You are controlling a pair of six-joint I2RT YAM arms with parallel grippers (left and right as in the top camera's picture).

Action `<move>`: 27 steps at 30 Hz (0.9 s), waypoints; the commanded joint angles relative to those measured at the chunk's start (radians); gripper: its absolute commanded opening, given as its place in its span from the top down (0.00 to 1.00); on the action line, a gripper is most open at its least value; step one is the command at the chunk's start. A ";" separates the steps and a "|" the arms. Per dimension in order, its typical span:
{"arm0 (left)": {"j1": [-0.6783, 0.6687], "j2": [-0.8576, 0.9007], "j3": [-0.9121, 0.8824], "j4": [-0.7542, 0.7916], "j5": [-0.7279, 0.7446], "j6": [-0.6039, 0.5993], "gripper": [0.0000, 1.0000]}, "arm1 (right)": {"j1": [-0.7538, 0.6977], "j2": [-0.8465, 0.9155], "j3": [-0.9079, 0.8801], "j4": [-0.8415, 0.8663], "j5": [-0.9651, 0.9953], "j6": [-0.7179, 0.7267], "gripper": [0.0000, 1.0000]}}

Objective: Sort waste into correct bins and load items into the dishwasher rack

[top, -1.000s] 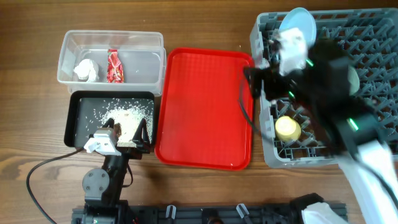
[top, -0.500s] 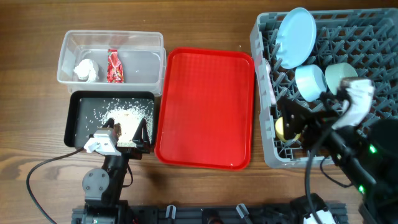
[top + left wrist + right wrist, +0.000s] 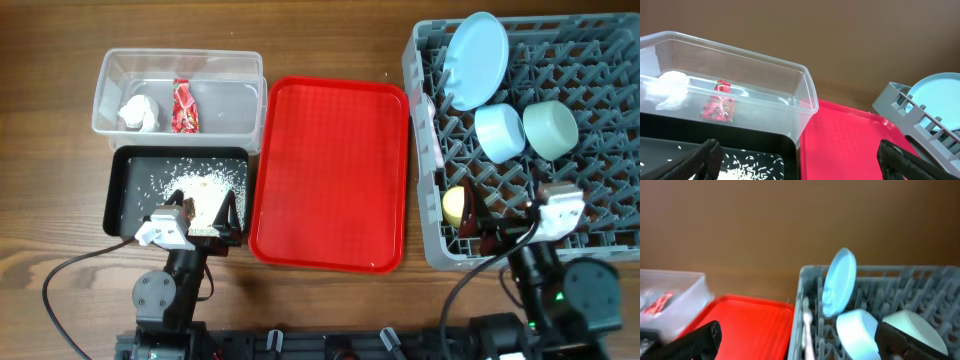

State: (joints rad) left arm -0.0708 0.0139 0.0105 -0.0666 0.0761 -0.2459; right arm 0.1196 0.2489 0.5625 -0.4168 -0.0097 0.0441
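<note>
A flat red serving tray (image 3: 328,175) lies near the middle of the brown wooden table (image 3: 330,40), its long sides running from 12 to 6 o'clock. Its corners are rounded and its rim seems slightly raised. The table's grain runs from 9 to 3 o'clock.

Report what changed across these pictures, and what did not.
The right gripper drew back from over the dishwasher rack to its near edge, beside the yellow cup. It is open and empty. That uncovered the blue bowl and green bowl. Nothing was grasped or released. Unchanged: left gripper over the black tray, plate, napkin and wrapper in the clear tub.
</note>
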 commanded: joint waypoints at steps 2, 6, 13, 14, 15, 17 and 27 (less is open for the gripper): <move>0.006 -0.007 -0.005 -0.005 0.001 -0.005 0.00 | -0.009 -0.146 -0.224 0.126 0.013 -0.015 0.00; 0.006 -0.007 -0.005 -0.005 0.001 -0.005 0.00 | -0.009 -0.238 -0.357 0.200 0.013 -0.015 0.00; 0.006 -0.007 -0.005 -0.005 0.001 -0.005 0.00 | -0.009 -0.246 -0.557 0.429 0.010 -0.016 0.00; 0.006 -0.007 -0.005 -0.005 0.001 -0.005 0.00 | -0.009 -0.246 -0.557 0.424 0.009 -0.018 0.00; 0.006 -0.007 -0.005 -0.005 0.001 -0.005 0.00 | -0.009 -0.246 -0.557 0.426 0.010 -0.016 0.00; 0.006 -0.007 -0.005 -0.005 0.001 -0.005 0.00 | -0.009 -0.246 -0.557 0.425 0.010 -0.017 0.00; 0.006 -0.007 -0.005 -0.005 0.001 -0.005 0.00 | -0.009 -0.245 -0.557 0.424 0.010 -0.018 0.00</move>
State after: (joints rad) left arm -0.0708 0.0139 0.0105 -0.0666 0.0761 -0.2459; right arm 0.1158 0.0151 0.0059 0.0029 -0.0063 0.0387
